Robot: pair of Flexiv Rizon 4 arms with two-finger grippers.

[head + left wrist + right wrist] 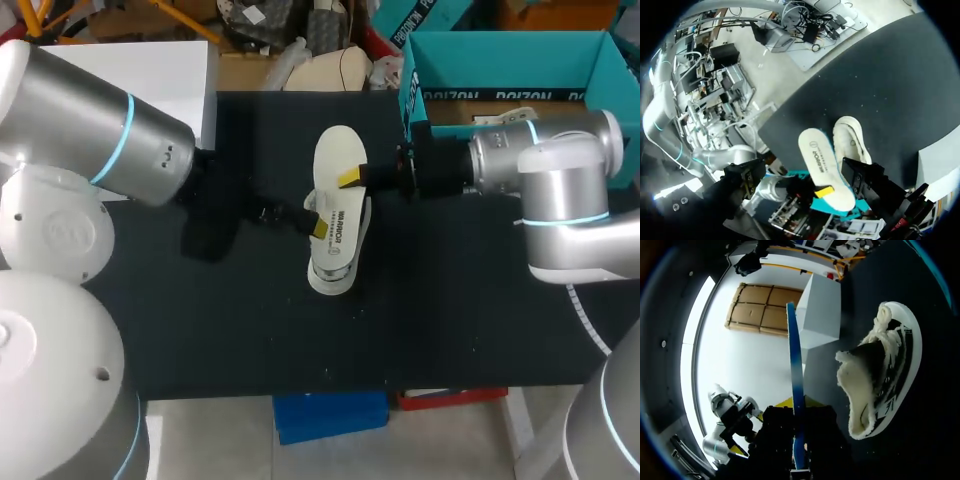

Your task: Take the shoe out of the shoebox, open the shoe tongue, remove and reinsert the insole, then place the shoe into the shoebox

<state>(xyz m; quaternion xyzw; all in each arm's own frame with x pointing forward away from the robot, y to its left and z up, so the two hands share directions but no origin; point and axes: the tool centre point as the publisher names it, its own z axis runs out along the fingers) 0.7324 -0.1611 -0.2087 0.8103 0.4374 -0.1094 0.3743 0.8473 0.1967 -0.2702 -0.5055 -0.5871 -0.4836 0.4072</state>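
Note:
A white shoe (335,262) stands upright in the middle of the black table. Just above it is the white insole (338,155), teal underneath, and my right gripper (352,178) is shut on its edge. In the right wrist view the insole (795,385) runs edge-on between that gripper's (799,456) fingers, with the shoe (880,375) beside it on the table. My left gripper (315,215) is at the shoe's left side, open wide. In the left wrist view the insole (817,162) reaches in between its spread fingers (865,180) without being held, next to the shoe (852,140).
The open teal shoebox (500,45) stands at the back right, behind my right arm. A white box (150,60) sits at the back left corner. Bare black table surface (300,340) lies in front of the shoe.

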